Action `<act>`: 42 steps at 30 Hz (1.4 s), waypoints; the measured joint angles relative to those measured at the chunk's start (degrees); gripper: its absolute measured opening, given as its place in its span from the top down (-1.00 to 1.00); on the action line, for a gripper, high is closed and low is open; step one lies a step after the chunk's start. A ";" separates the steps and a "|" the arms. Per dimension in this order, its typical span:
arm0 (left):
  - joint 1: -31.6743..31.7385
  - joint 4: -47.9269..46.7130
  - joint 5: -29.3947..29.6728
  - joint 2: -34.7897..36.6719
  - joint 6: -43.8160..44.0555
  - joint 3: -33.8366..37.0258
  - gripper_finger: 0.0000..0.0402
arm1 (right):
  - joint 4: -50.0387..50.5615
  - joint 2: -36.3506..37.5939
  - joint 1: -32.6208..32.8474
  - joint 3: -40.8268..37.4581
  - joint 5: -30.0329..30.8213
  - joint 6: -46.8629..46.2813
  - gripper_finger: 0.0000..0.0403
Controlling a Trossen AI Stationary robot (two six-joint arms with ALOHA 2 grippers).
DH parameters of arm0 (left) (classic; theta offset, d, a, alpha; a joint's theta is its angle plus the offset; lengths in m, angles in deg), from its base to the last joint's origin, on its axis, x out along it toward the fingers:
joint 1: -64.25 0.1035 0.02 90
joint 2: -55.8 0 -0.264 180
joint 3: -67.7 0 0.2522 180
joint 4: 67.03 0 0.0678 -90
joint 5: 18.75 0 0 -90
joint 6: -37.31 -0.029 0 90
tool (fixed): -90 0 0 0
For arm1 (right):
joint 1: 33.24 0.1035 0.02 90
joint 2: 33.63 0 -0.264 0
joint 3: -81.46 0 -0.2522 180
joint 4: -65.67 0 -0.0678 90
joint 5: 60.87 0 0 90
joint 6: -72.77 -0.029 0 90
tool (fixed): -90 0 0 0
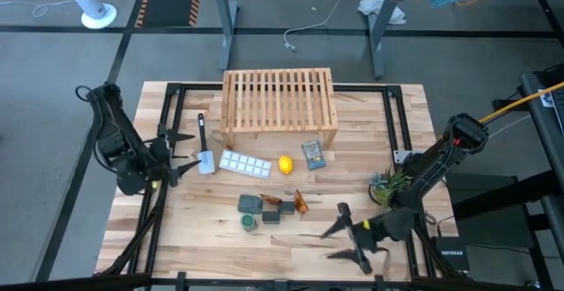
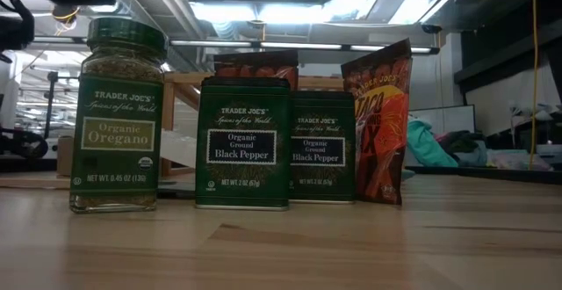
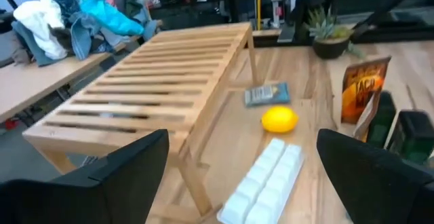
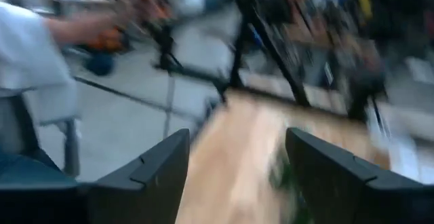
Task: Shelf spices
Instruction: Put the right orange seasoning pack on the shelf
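Note:
The shelf [image 1: 278, 106], a light wooden rack with a slatted top, stands at the table's far middle and also shows in the left wrist view [image 3: 156, 88]. The spices stand together near the table's middle front: a green-lidded oregano jar [image 1: 250, 222] [image 2: 117, 119], two dark pepper boxes [image 1: 270, 214] [image 2: 243, 145] [image 2: 322, 149], and two orange-brown packets [image 1: 300, 203] [image 2: 378, 123]. My left gripper [image 1: 192, 152] [image 3: 242, 142] hovers open at the table's left, facing the shelf. My right gripper [image 1: 328, 244] [image 4: 237, 142] is open to the right of the spices, nearer the front edge.
Between the shelf and the spices lie a white ice tray [image 1: 245, 164], a lemon [image 1: 285, 164], a blue-grey flat packet [image 1: 312, 154] and a handled tool [image 1: 203, 145]. A dark grey pad [image 1: 249, 204] sits by the jar. A small plant [image 1: 385, 185] stands at the right.

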 joint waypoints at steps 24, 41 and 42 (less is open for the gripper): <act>-2.54 25.78 -4.21 -0.15 0.62 18.64 -0.83 | 45.46 26.33 -21.54 11.92 -28.58 -5.09 -0.24; -2.43 62.12 -8.44 -1.02 -16.17 31.00 -0.83 | 53.91 32.89 -29.78 11.92 -40.58 -5.86 -0.24; -2.43 63.46 -8.56 -1.22 -16.77 31.27 -0.83 | 54.43 34.01 -30.06 11.92 -40.60 -5.87 -0.24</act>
